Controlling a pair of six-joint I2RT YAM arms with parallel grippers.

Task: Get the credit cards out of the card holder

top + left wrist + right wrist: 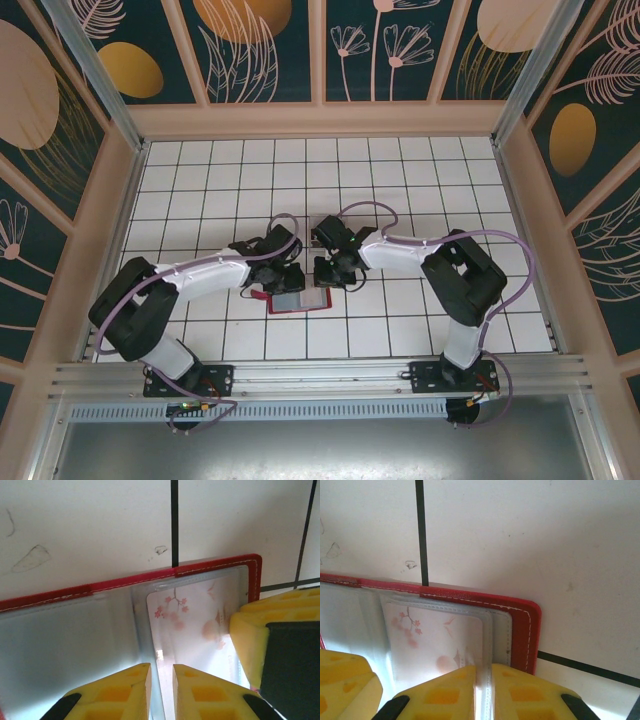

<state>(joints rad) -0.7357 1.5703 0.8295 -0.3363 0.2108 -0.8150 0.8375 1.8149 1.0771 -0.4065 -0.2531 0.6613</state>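
Left gripper [161, 668] and right gripper [484, 669] — both narrowed to a slit, grip unclear — hover over the card holder [215, 564] lying open on the tiles [100, 525], a blossom-printed credit card [190, 617] inside its clear pocket [497, 625]; pinching plastic instead could drag the whole holder.

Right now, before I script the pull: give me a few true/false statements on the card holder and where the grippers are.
1. The card holder lies open on the white tiled table. True.
2. A card with a pink blossom print sits inside a clear sleeve of the holder. True.
3. The holder's cover is blue. False: its stitched rim is red.
4. The grippers work at opposite ends of the table. False: the left gripper and the right gripper are both low over the open holder, side by side, fingers nearly together.
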